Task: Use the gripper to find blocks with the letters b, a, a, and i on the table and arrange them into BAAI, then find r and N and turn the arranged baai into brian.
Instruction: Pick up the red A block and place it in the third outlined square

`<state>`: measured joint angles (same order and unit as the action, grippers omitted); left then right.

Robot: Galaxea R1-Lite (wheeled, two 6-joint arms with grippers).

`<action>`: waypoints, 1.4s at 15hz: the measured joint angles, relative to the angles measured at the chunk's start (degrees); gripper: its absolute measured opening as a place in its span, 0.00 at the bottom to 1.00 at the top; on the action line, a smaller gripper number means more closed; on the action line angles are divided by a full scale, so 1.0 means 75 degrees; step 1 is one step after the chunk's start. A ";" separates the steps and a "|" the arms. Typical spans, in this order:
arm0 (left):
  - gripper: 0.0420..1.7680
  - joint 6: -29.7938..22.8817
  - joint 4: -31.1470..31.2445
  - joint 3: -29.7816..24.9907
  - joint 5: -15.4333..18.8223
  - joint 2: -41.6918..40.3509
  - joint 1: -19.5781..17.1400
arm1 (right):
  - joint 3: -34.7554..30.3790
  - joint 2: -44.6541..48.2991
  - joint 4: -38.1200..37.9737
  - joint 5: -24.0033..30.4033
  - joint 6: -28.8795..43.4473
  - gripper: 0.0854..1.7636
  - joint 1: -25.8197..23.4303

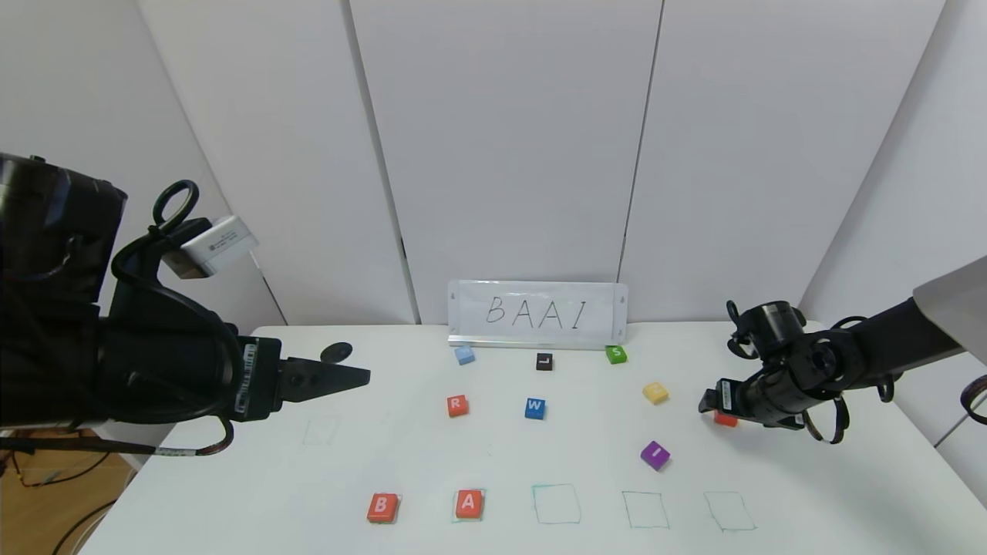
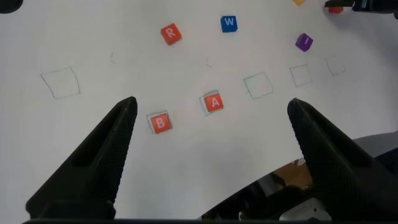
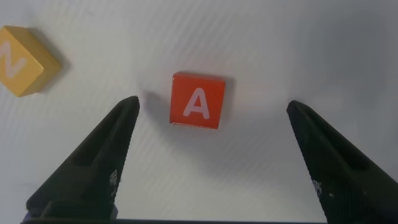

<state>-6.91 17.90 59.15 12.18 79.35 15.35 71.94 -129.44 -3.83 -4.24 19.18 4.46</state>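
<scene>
The right gripper (image 3: 211,155) hangs spread wide over an orange-red A block (image 3: 198,100) lying flat between its fingers, untouched, a yellow N block (image 3: 22,60) nearby. The left gripper (image 2: 211,149) is released above the white table (image 1: 231,478), where 1 B block (image 1: 382,507) and another A (image 1: 469,503) sit.

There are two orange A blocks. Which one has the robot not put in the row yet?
The A lying between the right gripper's open fingers, near the yellow N. The other A already sits in a drawn square beside the B.
</scene>
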 joint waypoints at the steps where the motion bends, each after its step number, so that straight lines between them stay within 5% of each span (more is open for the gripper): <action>1: 0.97 0.0003 0.0000 -0.0008 -0.0005 0.0008 0.0023 | 0.0000 -0.0011 0.0003 -0.0003 -0.0013 0.97 -0.0005; 4: 0.97 0.0010 -0.0007 -0.0052 -0.0018 0.0018 0.0076 | 0.0020 -0.0041 0.0003 -0.0036 -0.0141 0.97 -0.0003; 11: 0.97 0.0010 -0.0011 -0.0096 -0.0029 0.0060 0.0190 | 0.0041 -0.0052 0.0000 -0.0062 -0.0215 0.42 0.0047; 12: 0.97 0.0010 -0.0008 -0.0104 -0.0033 0.0070 0.0202 | 0.0041 -0.0047 -0.0003 -0.0065 -0.0211 0.27 0.0052; 21: 0.97 0.0057 -0.0008 -0.0117 -0.0033 0.0096 0.0216 | 0.0026 -0.0018 -0.0047 -0.0062 -0.0215 0.27 0.0073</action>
<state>-6.49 17.83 58.27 11.93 80.07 16.97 72.13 -129.57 -4.18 -4.71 17.57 5.01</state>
